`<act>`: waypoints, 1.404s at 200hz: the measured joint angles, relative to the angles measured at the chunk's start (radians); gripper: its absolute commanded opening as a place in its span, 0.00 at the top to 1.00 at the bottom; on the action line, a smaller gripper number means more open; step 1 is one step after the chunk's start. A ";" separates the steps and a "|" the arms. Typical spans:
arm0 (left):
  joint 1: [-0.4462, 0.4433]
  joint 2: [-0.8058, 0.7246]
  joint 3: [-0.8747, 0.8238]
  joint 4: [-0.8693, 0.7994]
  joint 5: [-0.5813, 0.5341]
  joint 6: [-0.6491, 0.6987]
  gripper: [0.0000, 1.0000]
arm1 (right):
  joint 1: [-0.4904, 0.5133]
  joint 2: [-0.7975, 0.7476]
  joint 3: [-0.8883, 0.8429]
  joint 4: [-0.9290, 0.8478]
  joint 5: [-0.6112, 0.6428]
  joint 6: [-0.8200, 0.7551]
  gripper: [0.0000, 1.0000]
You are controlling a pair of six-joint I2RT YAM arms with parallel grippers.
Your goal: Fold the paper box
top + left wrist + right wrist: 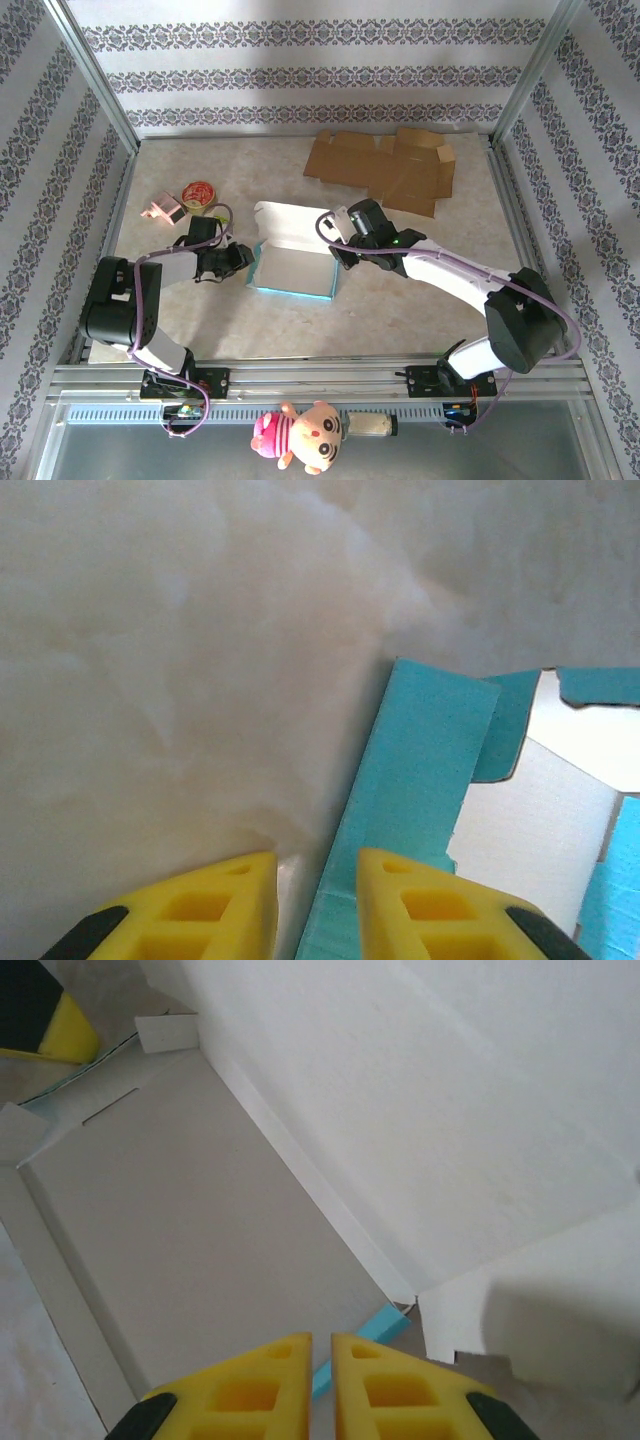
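At mid-table the box (293, 272) lies open on its base, blue outside and pale inside, its lid (288, 222) standing up along the far side. At its left end the left gripper (237, 262) sits low with its jaws partly parted astride the blue left wall (420, 750). In the left wrist view a strip of table (150, 680) shows between one finger and the wall, so nothing is pinched there yet. At the right end the right gripper (341, 255) is clenched nearly flat, and in the right wrist view a thin blue edge (365, 1345) runs into the slit between its fingers, but it holds nothing yet, hovering above the right wall near the lid's corner. The step in hand seems to be raising the left wall while the right gripper hovers over the right end. To do it well, the left jaws should meet squarely on the wall, not on the small corner tab (500, 725) beside it. The wall should then turn up about its crease rather than be dragged, since the light card will slide or buckle easily. Once it has hold of the box, the right gripper should hold steady so that the base does not skate across the table.
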 measured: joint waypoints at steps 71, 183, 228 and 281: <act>-0.055 0.019 -0.115 0.495 0.311 -0.285 0.68 | 0.003 0.000 0.000 0.000 0.000 0.000 0.86; -0.303 -0.215 0.187 -0.294 -0.252 0.062 0.34 | 0.008 -0.178 -0.036 -0.021 0.045 0.009 0.28; -0.396 -0.115 0.319 -0.520 -0.461 0.101 0.30 | 0.016 -0.294 0.000 -0.031 0.103 -0.135 0.06; -0.461 0.101 0.419 -0.579 -0.506 0.108 0.42 | -0.031 0.010 0.214 -0.089 0.097 -0.345 0.11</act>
